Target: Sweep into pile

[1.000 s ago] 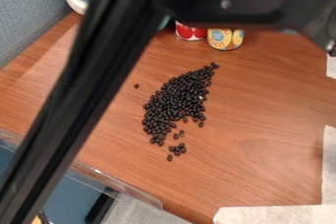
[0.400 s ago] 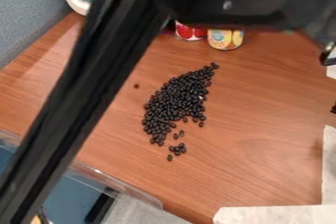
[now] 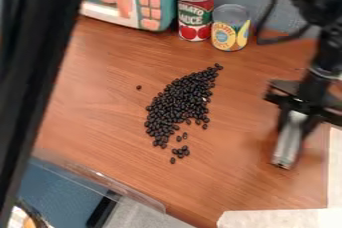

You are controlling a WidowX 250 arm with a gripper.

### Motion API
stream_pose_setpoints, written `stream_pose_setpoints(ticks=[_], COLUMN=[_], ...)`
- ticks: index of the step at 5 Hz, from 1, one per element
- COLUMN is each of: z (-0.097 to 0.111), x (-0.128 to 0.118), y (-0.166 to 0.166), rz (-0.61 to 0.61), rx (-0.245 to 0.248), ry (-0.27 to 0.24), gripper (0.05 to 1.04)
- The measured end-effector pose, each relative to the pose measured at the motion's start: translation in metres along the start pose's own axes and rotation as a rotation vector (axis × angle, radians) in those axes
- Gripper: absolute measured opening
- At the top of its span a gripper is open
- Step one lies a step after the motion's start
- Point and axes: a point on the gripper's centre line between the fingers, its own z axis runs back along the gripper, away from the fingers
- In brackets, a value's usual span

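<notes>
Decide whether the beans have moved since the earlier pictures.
No: judged against the red can, the beans lie where they did before.

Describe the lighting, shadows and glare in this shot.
Camera view: soft, fairly even light over the dark beans; a faint, diffuse shadow on the wooden tabletop beside the gripper; pale glints along the clear plastic edge at lower left.

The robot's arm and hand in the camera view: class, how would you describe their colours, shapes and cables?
The arm is black, built of chunky jointed parts, with pale, metallic-looking gripper fingers at its end. A thick black cable loops out beside it. The rest of the hand is black too, with broad, flat pieces jutting sideways at its top.
</notes>
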Motion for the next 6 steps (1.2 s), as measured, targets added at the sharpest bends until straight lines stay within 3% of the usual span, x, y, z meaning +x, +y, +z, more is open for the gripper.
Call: stream_pose_setpoints(ticks=[3, 4, 5, 6], z=[0.013, 0.028, 0.040, 0.027], x=[-0.031, -0.042, -0.062, -0.084], y=[0.079, 0.082, 0.077, 0.080], rz=[0.113, -0.008, -0.171, -0.305], rx=[0.037, 0.021, -0.034, -0.048], ry=[0.032, 0.005, -0.006, 0.015], gripper=[0.381, 0.381, 0.381, 0.381])
